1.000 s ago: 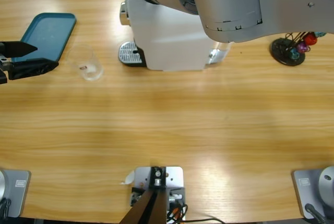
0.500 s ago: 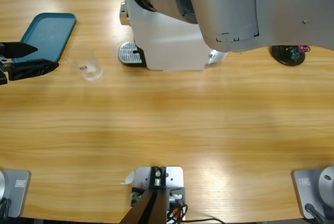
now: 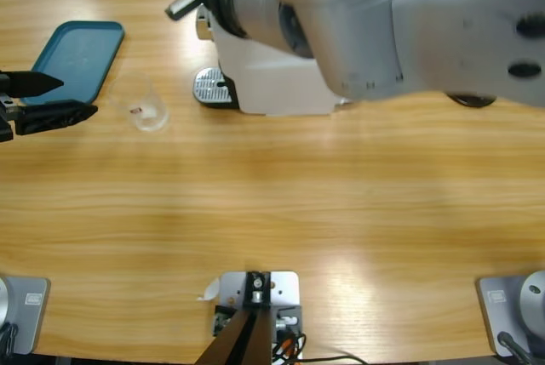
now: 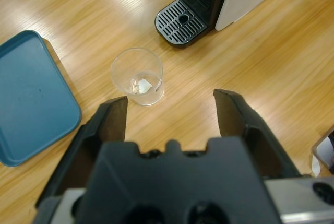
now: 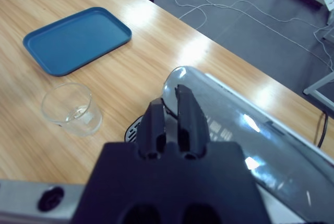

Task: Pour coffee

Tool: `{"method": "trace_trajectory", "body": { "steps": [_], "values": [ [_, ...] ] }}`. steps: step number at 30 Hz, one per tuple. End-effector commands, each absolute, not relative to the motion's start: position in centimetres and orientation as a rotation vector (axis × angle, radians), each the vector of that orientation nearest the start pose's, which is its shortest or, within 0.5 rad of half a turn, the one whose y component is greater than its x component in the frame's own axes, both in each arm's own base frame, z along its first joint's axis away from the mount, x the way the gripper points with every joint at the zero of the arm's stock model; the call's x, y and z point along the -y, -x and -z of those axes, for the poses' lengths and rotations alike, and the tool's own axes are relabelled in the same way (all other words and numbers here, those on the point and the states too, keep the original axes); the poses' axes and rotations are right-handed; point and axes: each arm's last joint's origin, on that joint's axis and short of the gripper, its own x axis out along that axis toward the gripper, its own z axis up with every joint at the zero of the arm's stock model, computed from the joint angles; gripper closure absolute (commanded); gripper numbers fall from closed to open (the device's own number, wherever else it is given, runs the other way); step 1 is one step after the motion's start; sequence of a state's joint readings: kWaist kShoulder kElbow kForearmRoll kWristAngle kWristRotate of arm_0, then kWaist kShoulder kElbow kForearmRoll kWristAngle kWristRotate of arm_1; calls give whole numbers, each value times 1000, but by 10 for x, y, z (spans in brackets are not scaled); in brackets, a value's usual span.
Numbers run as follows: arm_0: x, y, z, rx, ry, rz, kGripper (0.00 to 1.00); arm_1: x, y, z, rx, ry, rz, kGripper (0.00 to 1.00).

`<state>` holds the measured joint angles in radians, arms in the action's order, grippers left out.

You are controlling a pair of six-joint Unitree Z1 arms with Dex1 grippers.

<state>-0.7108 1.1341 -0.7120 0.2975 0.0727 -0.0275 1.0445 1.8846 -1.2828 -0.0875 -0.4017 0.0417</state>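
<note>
When we look down from the high view, our left gripper (image 3: 53,99) waits at the table's edge with its jaws wide and nothing in them. It sits beside the blue tray (image 3: 78,57), and the glass (image 3: 143,103) stands near it, apart from the machine (image 3: 264,67). Our right arm (image 3: 383,25) hangs big over the machine and hides its top.

From the left wrist view, the glass (image 4: 138,76) stands upright just ahead of our open jaws, between them and the drip grate (image 4: 181,22). It looks almost empty; we can't see any brown coffee in it.

From the right wrist view, our right gripper (image 5: 172,114) has its jaws close together, with nothing held, right above the machine's shiny handle (image 5: 209,98).

We think the glass must go on the grate first. We should slide the left jaws around its sides, squeeze softly, and keep it upright.
</note>
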Motion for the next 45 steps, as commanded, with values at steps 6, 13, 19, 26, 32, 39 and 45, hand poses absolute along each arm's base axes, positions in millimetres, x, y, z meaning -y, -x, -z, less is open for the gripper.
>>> {"method": "trace_trajectory", "body": {
  "steps": [6,13,19,26,32,39,45],
  "values": [
    [105,-123,-293,-745,-281,621,303,-307,-246,-297,-490,358,-619,1000],
    [104,-123,-294,-737,-276,615,277,-228,-166,-404,-319,173,-1070,1000],
    [103,-125,-297,-725,-255,595,9,-175,-129,-410,-481,230,-1000,369],
    [95,-131,-303,-712,-218,534,94,-134,-106,-363,-668,316,-839,14],
    [98,-136,-298,-745,-210,525,215,-105,-87,-320,-757,327,-746,28],
    [106,-150,-255,-791,-261,506,215,-93,-80,-313,-719,320,-726,32],
    [115,-163,-233,-846,-285,490,207,-98,-81,-311,-744,320,-763,32]
  ]
}}
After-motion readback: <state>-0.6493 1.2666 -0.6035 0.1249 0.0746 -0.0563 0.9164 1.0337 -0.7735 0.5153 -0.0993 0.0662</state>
